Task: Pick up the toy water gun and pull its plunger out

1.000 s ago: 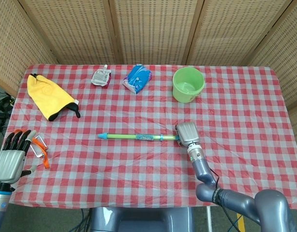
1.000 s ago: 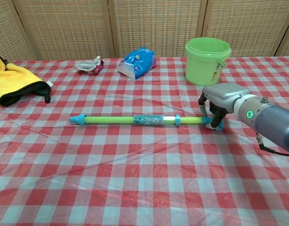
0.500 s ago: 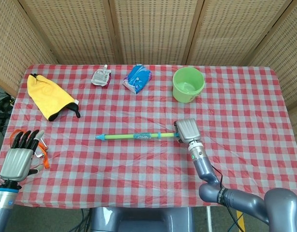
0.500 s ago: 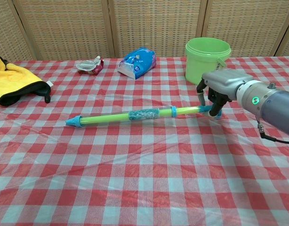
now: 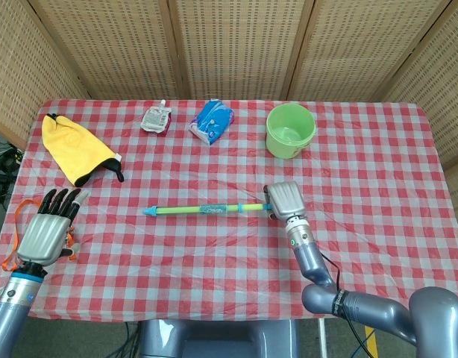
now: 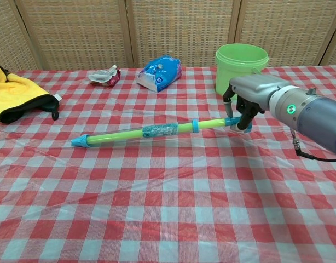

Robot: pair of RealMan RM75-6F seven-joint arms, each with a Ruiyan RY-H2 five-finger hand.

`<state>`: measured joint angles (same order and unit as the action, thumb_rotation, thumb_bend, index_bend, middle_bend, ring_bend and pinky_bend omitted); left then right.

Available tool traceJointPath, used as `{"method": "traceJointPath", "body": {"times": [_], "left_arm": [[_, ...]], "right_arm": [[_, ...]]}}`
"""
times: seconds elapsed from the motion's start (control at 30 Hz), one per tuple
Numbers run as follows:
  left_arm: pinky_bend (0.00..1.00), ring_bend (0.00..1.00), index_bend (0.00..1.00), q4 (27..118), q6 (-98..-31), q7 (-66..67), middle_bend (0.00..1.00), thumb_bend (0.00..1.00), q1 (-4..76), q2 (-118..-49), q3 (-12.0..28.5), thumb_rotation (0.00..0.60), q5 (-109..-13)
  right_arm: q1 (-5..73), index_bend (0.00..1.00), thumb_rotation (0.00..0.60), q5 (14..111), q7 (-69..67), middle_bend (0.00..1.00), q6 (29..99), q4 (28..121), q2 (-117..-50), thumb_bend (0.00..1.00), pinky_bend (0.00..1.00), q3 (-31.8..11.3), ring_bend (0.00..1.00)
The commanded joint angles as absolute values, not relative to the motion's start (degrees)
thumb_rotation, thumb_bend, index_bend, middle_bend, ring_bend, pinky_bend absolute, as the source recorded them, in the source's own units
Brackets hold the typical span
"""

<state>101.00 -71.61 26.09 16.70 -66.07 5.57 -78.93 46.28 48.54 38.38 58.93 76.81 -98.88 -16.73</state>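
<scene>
Since the earlier frames, the left hand (image 5: 47, 231) has been moved further onto the checked tablecloth (image 5: 214, 246), fingers spread and holding nothing, over an orange-strapped item that is mostly hidden. To its right, the toy water gun (image 6: 151, 131) has been raised at its plunger end and shifted leftward; its blue tip is seen resting on the cloth near the table's middle. That plunger end is gripped by the right hand (image 6: 245, 104), with fingers curled around it, just in front of the green bucket (image 6: 240, 68).
</scene>
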Motion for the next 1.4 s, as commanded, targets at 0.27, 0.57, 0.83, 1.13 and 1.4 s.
{"method": "traceJointPath", "body": {"times": [0.27, 0.57, 0.83, 1.13, 1.4], "left_arm": [[0.0, 0.0, 0.0, 103.06, -70.03, 28.14, 0.0, 0.04, 18.9, -65.45, 6.44, 0.6, -77.29], [0.0, 0.0, 0.0, 104.44, -67.09, 29.43, 0.0, 0.05, 22.24, -65.14, 8.37, 0.6, -74.09], [0.0, 0.0, 0.13, 104.2, -64.29, 31.01, 0.0, 0.18, 26.52, -67.92, 11.12, 0.6, -69.07], [0.0, 0.0, 0.23, 99.47, -66.3, 38.46, 0.0, 0.23, 33.78, -80.1, 15.07, 0.6, -62.02], [0.0, 0.0, 0.25, 95.79, -70.66, 43.58, 0.0, 0.23, 37.06, -88.76, 15.59, 0.6, -59.84]], "right_arm": [[46.76, 0.77, 0.6, 47.93, 38.54, 1.0, 59.5, 77.35, -98.58, 0.53, 0.74, -16.81, 0.97], [47.36, 0.78, 0.6, 46.69, 38.36, 1.0, 61.61, 80.99, -97.85, 0.54, 0.74, -18.89, 0.98], [47.84, 0.78, 0.6, 44.99, 38.73, 1.0, 62.59, 85.09, -96.15, 0.54, 0.74, -20.07, 0.98], [48.5, 0.79, 0.6, 42.99, 40.08, 1.0, 64.43, 85.71, -96.51, 0.54, 0.74, -19.57, 0.98], [49.36, 0.79, 0.6, 41.17, 40.26, 1.0, 67.29, 86.08, -98.24, 0.54, 0.74, -21.1, 0.98]]}}
